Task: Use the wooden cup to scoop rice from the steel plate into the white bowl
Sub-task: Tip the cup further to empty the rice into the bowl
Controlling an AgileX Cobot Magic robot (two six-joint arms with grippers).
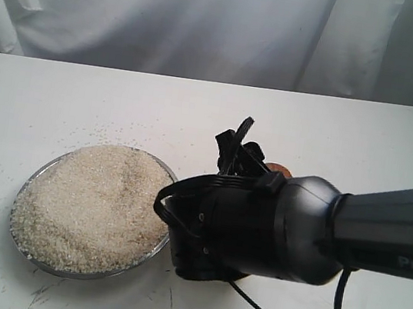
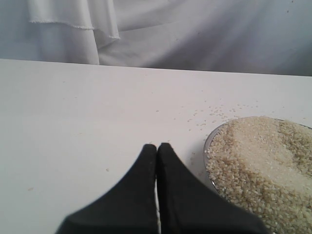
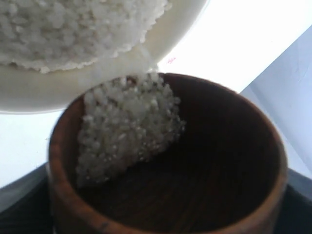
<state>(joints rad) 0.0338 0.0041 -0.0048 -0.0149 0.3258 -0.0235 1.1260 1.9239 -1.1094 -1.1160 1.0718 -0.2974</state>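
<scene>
Tabletop (image 1: 83,97): rice (image 1: 95,200) in plate (image 1: 52,268), bowl (image 3: 39,92), cup (image 3: 224,146)

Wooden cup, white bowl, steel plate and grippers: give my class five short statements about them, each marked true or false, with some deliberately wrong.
1. The wooden cup has rice in it. True.
2. The white bowl is empty. False: it holds rice, and the cup's rice touches its rim.
3. The left gripper is shut and holds nothing. True.
4. The steel plate is almost bare. False: it is heaped with rice.
5. Loose grains lie on the table beside the plate. True.
</scene>
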